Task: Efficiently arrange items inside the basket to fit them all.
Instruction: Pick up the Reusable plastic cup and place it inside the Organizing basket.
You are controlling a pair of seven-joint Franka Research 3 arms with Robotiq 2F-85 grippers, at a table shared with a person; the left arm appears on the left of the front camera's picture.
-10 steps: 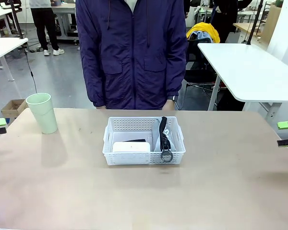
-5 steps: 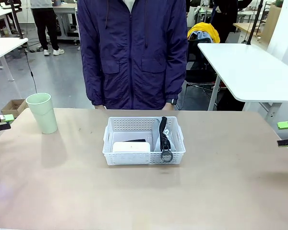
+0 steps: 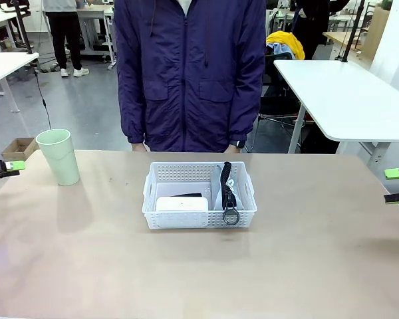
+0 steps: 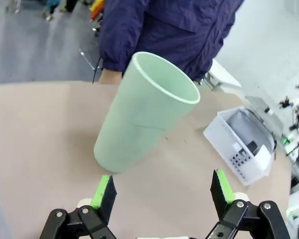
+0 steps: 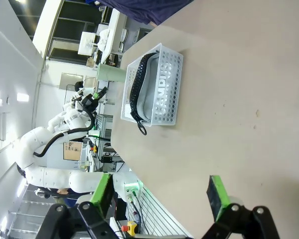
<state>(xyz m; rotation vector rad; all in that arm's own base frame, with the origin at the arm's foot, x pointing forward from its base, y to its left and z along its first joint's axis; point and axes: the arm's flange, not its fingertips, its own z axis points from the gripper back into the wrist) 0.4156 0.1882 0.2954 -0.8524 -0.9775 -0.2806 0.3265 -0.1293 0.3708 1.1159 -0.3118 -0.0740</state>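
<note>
Cup point(image 3: 58, 157) stands on table point(image 3: 186, 279) well left of basket point(image 3: 186, 220); person point(image 3: 189, 73) stands behind.

The left gripper point(image 4: 162, 191) has black fingers point(image 4: 103, 196) made of flat links, with bright green pads on the outer sides and round silver pins at the joints. The right gripper point(image 5: 160, 196) is built the same way: black links and green pads. The left arm point(image 5: 32, 144) is white with rounded segments, and a black cable runs along it. The person wears a dark blue jacket point(image 3: 189, 73) with a front zip, two flap pockets low on the front and long sleeves point(image 3: 130, 100).
</note>
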